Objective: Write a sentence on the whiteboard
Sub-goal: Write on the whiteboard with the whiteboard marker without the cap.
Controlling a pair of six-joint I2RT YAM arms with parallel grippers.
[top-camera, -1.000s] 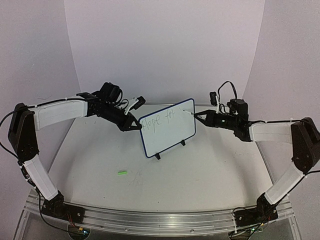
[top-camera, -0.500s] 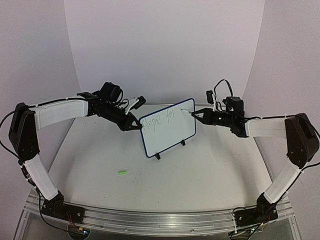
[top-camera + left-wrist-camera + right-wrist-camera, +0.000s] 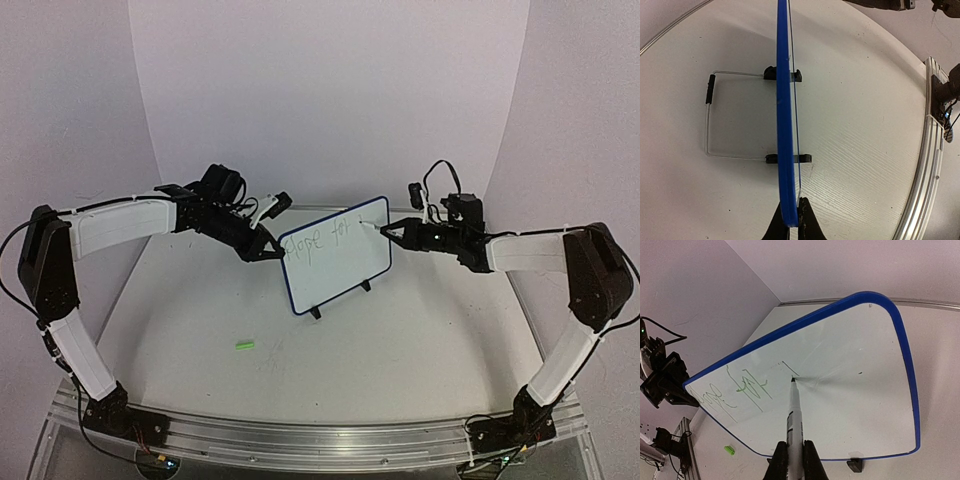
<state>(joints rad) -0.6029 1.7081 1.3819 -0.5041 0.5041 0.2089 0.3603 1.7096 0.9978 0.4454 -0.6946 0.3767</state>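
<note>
The whiteboard (image 3: 335, 255), white with a dark blue rim, stands on its wire stand in the middle of the table, with green writing along its top. My left gripper (image 3: 270, 251) is shut on the board's left edge (image 3: 788, 210), seen edge-on in the left wrist view. My right gripper (image 3: 397, 231) is shut on a white marker (image 3: 794, 425). The marker's tip touches the board (image 3: 840, 390) just right of the last green letters.
A green marker cap (image 3: 244, 346) lies on the table in front of the board, left of centre; it also shows in the right wrist view (image 3: 729, 450). The wire stand (image 3: 710, 120) reaches out behind the board. A metal rail (image 3: 300, 440) runs along the near edge.
My right arm has shifted slightly left and its elbow has risen, bringing the marker tip onto the board's top right. The left arm and the board have not moved.
</note>
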